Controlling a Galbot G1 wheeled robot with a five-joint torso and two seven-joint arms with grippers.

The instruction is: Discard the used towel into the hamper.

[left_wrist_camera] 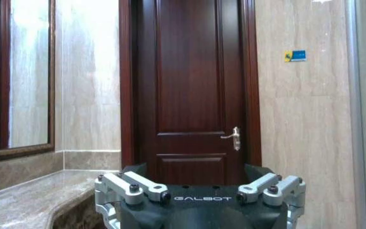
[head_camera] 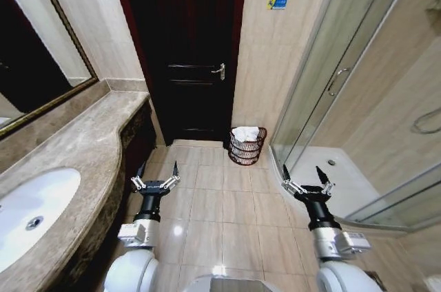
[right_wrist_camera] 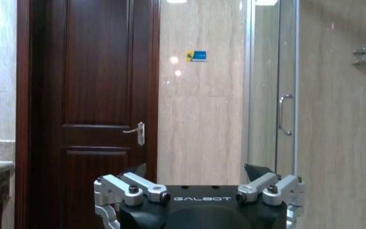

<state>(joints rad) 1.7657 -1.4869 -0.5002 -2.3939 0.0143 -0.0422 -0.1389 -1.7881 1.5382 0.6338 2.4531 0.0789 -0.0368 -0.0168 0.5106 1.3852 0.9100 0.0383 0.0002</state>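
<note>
Grippers, left (head_camera: pixel 156 166) and right (head_camera: pixel 304 170), hovered spread and empty over bare floor tiles (head_camera: pixel 220 202). Ahead, well apart, the hamper (head_camera: pixel 247 146) stood against the wall beside the dark door (head_camera: pixel 186 51), a white towel (head_camera: pixel 246 133) inside.

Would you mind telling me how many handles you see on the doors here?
2: a lever handle on the dark wooden door, and a curved bar handle on the glass shower door, right of it.

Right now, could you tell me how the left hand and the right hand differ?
The left hand hovers over floor tiles beside the vanity counter; the right hand hovers by the shower tray. Both are open, empty, pointing forward toward the hamper.
</note>
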